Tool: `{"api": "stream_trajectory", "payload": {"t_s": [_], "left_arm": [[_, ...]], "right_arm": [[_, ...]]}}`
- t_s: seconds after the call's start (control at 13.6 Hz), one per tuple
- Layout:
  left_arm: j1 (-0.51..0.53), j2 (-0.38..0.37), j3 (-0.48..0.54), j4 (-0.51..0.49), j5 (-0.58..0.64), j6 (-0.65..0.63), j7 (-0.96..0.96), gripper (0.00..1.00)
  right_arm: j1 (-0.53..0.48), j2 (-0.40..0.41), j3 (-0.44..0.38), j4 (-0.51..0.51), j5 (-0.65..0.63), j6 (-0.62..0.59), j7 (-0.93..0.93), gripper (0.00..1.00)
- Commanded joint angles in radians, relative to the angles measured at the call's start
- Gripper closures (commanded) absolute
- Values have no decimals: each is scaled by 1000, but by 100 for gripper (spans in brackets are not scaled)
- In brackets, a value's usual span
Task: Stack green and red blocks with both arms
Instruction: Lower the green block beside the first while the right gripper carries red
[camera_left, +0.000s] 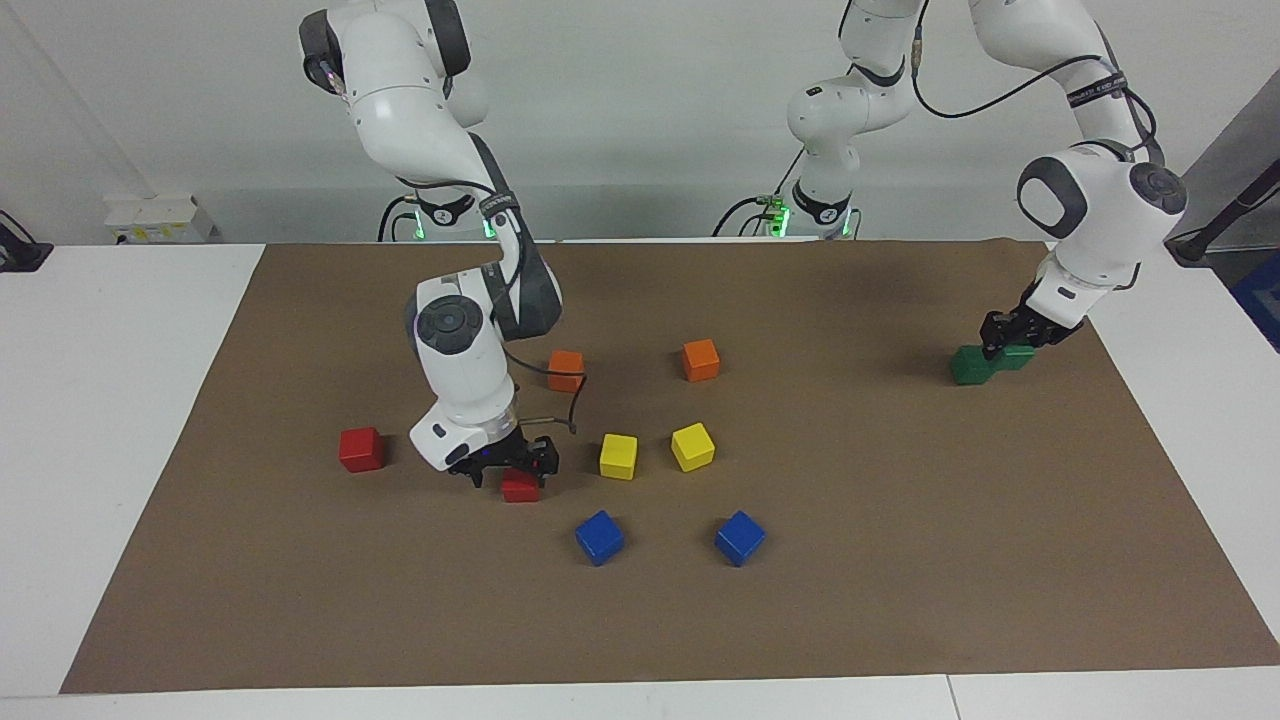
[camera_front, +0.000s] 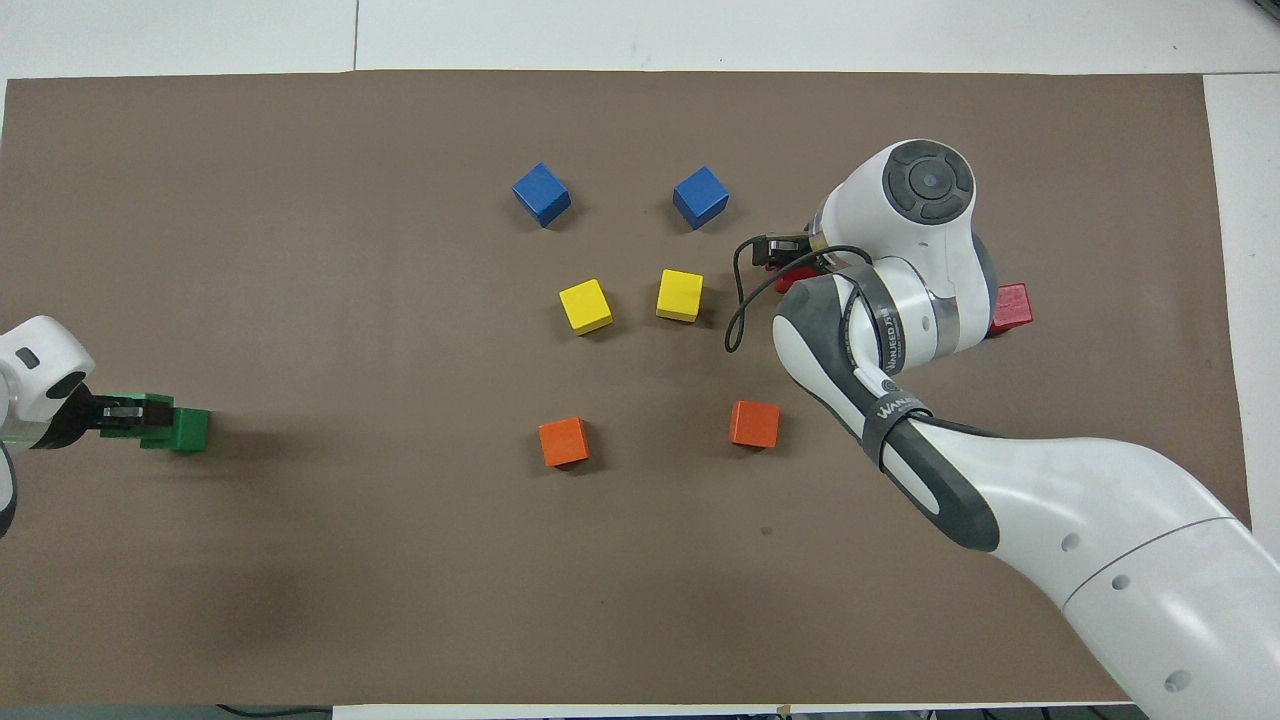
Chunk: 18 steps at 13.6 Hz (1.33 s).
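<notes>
- The left pincer (camera_left: 1012, 337) is down at the left arm's end of the table (camera_left: 130, 400), closed on a green cube (camera_left: 1018, 354) that sits on, and overhangs, a second green cube (camera_left: 970, 366).
- That green pair stands close to the mat (camera_left: 900, 560) edge at that end (little brown margin there), well apart from every other block.
- The right pincer (camera_left: 508, 470) is lowered around a red cube (camera_left: 520, 487), one finger on each side; whether they press it, I cannot tell.
- A second red cube (camera_left: 360, 449) rests toward the right arm's end, apart from the first, with bare mat between it and the edge.
- Two yellow cubes (camera_left: 618, 456) lie just beside the pincer, two blue cubes (camera_left: 599, 537) farther from the robots, two orange cubes (camera_left: 701, 360) nearer.
- The broad strip of mat farthest from the robots lies open.
</notes>
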Motion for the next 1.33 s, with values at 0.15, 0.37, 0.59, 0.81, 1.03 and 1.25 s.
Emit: {"api": "stream_trajectory", "payload": {"t_s": [0.15,0.37,0.59,0.81,1.03,1.25], "left_arm": [[29,-32,-8,-40,16,28,20,100],[29,-27,-10,-40,14,25,20,100],[25,-24,-10,-42,14,22,22,100],[25,-24,-12,-50,11,22,50,100],[27,-19,-10,-66,10,34,65,100],[25,-19,-10,-73,10,48,86,100]], "right_arm": [[12,-13,4,-23,-10,-2,8,100],[3,-33,4,40,-53,-116,-44,100],[-56,-123,3,80,-54,-238,-145,100],[-154,-208,3,80,-39,-337,-309,100],[-282,-237,4,70,-22,-401,-470,100],[-333,-260,3,18,9,-385,-528,100]]}}
